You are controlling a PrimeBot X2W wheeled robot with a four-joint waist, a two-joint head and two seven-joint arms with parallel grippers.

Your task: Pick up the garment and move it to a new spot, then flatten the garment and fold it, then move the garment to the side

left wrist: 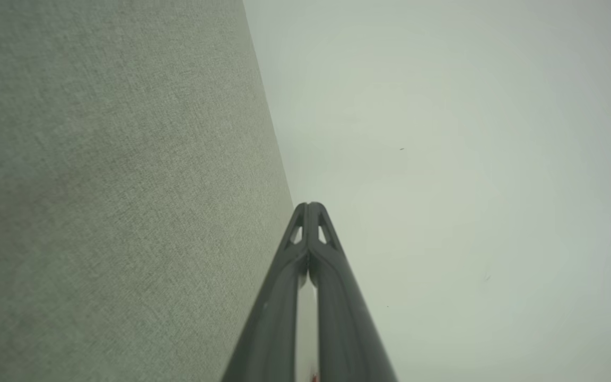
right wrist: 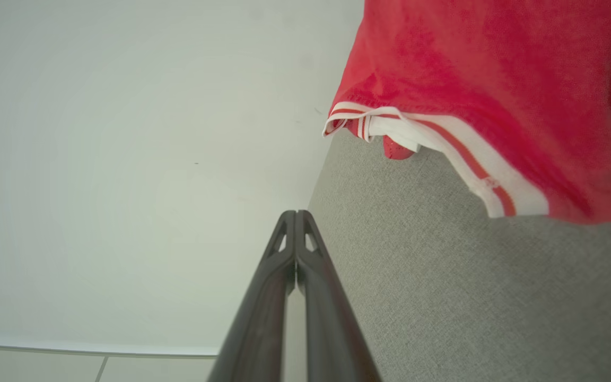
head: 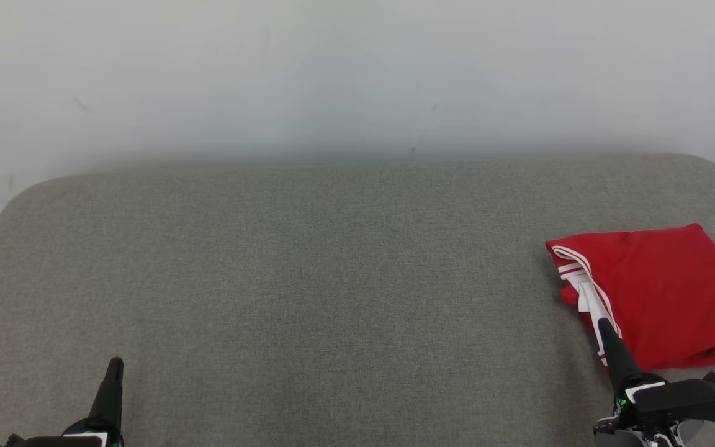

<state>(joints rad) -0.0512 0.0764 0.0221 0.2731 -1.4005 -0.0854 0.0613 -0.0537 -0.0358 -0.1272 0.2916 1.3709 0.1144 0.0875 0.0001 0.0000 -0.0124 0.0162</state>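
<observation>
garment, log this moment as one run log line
garment: red, folded, right end of grey cushion | left fingers: shut, empty | right fingers: shut, empty, by garment's striped edge

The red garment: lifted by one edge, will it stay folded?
Probably not: the red garment is soft cloth in loose layers, so it would likely droop and unfold. Pushed on the textured grey surface, it may bunch, not slide.
</observation>
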